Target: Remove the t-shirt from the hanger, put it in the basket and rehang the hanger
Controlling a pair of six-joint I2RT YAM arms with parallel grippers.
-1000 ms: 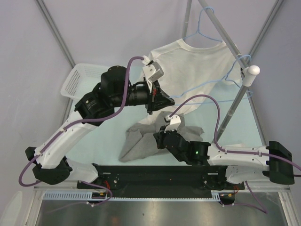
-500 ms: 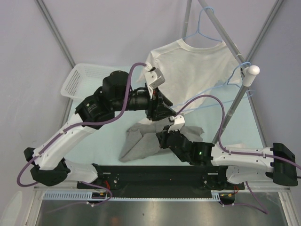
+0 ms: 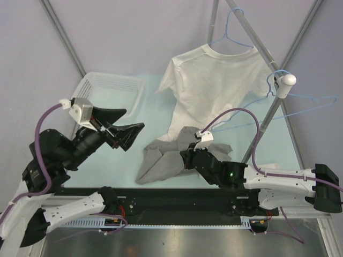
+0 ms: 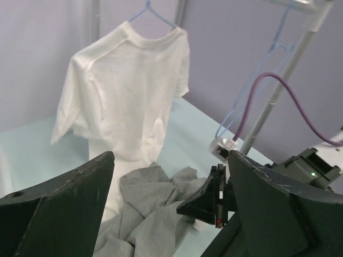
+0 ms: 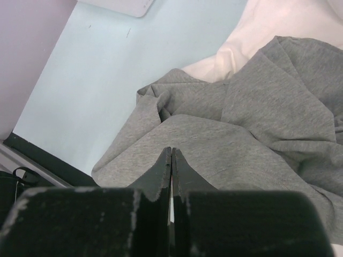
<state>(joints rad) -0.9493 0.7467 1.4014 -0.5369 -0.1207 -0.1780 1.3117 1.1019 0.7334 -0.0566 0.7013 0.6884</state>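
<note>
Seeing the white short-sleeved t-shirt (image 3: 214, 80) hanging at twelve o'clock of the top view, its shoulders sitting on a light blue wire hanger (image 3: 231, 36) hooked over the slanted grey metal rack pole (image 3: 257, 40). Finding the hem trailing down to the pale green worktop (image 3: 155, 112) and touching a crumpled grey fabric garment (image 3: 161, 160) heaped just to the six o'clock side of it.

Noting the right end effector (image 3: 185, 159) poised at the three o'clock edge of that grey heap, fingers clenched tight together with nothing between them, tips pointing mostly sideways, to the left, over the grey cloth. Unable to tell whether the tips are touching it.

Noting the left end effector (image 3: 134, 119) raised at nine o'clock, well apart from the shirt, fingers spread wide and gripping nothing, facing the shirt so that the left wrist view is framing it between them.

Spotting a white plastic lattice basket (image 3: 115, 91) lying at ten o'clock behind the left end effector, and a second light blue wire hanger (image 3: 321, 98), bare, dangling at two o'clock from the rack's white-knobbed end.
</note>
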